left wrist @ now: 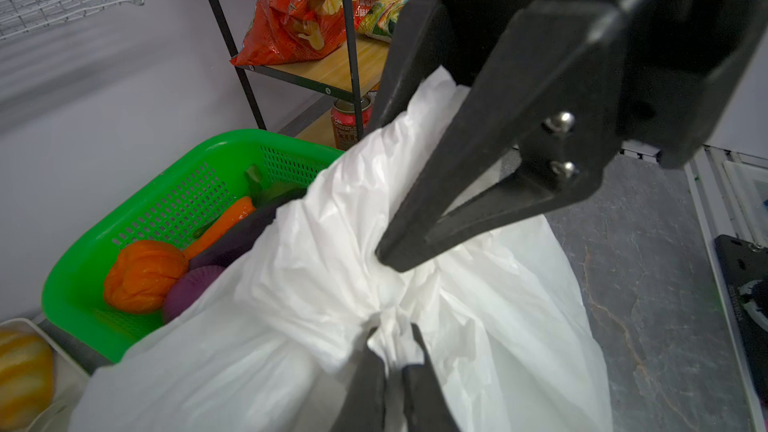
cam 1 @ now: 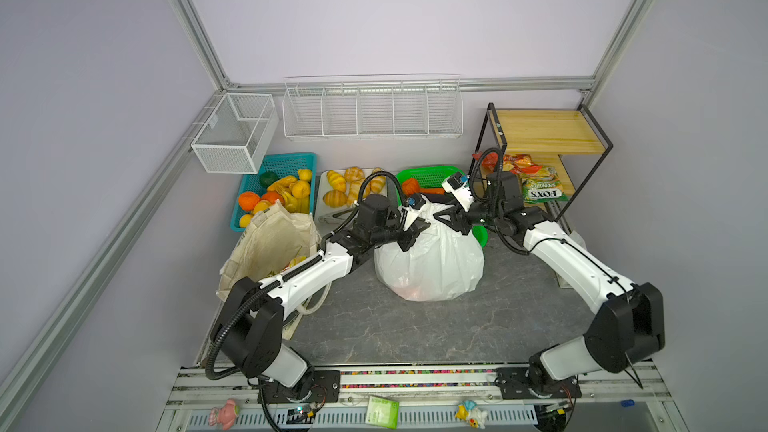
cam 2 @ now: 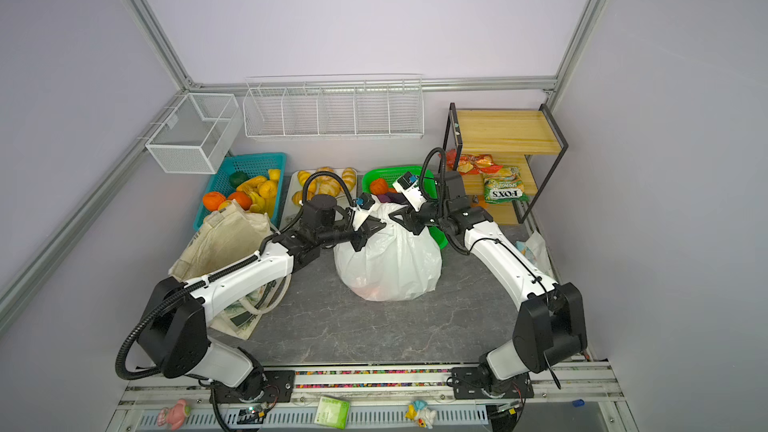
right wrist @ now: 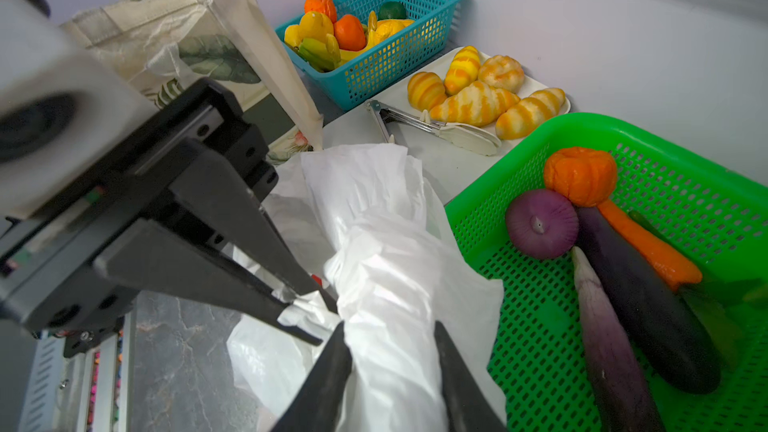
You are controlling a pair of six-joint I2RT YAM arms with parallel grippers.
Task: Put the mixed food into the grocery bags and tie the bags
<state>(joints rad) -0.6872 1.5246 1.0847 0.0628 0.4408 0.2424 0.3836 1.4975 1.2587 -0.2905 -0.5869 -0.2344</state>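
In both top views the white plastic bag point(cam 1: 432, 263) sits bulging in the middle of the grey table point(cam 1: 415, 334), just in front of the green basket point(cam 1: 432, 174). A reddish shape shows faintly through its lower wall. The left gripper point(cam 1: 415, 232) and right gripper point(cam 1: 442, 218) meet at its gathered top, too crowded there to judge their jaws. The canvas tote point(cam 2: 224, 238) stands open at the left under the left arm, with a yellow packet point(cam 1: 295, 261) showing inside. In the left wrist view the left gripper point(left wrist: 395, 338) has its fingers pressed together on a bunched bit of the bag's top. Beyond it, the right gripper point(left wrist: 390, 257) pinches a fold of the same plastic, which runs up between its fingers. The carrot point(left wrist: 224, 222) and purple onion point(left wrist: 187, 288) lie in the basket behind the bag. In the right wrist view the right gripper point(right wrist: 390, 326) clamps a thick twisted roll of the bag, while the left gripper point(right wrist: 326, 324) nips a thin strip of plastic beside it. The onion point(right wrist: 540, 224) and carrot point(right wrist: 648, 243) rest in the basket with two aubergines point(right wrist: 640, 297), and the tote point(right wrist: 187, 47) stands behind.
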